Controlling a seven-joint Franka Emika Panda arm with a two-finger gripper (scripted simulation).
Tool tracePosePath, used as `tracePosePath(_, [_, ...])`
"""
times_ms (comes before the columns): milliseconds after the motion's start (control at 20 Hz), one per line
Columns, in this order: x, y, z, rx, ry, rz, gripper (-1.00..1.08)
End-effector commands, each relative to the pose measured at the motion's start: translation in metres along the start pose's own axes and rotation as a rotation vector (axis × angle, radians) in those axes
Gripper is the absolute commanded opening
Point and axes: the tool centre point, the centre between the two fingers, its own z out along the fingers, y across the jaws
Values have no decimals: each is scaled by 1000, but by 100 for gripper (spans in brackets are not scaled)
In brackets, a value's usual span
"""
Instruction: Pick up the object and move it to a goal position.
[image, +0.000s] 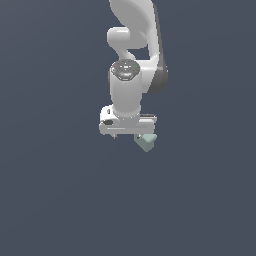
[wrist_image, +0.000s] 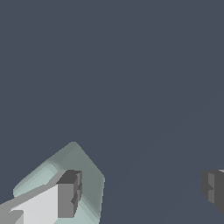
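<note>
The object (image: 146, 143) is a small pale mint-green blocky piece with angled faces on the dark grey floor. In the exterior view it sits just under the right end of my white gripper (image: 131, 134). In the wrist view my gripper (wrist_image: 141, 192) has its jaws wide apart and nothing between them. The object (wrist_image: 85, 168) lies behind one dark fingertip (wrist_image: 68, 194), which covers part of it. The other fingertip (wrist_image: 213, 187) is far off to the side. I cannot tell whether the near fingertip touches the object.
The plain dark grey floor (image: 55, 200) fills both views. The white arm (image: 132, 30) rises above the gripper at the top of the exterior view. No goal marker shows.
</note>
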Motion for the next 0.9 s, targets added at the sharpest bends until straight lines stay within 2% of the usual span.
tracePosePath(0, [0, 0, 0, 0, 0, 0, 100])
tracePosePath(500, [-1, 28, 5, -8, -8, 6, 100])
tracePosePath(850, [-2, 24, 6, -8, -8, -12, 100])
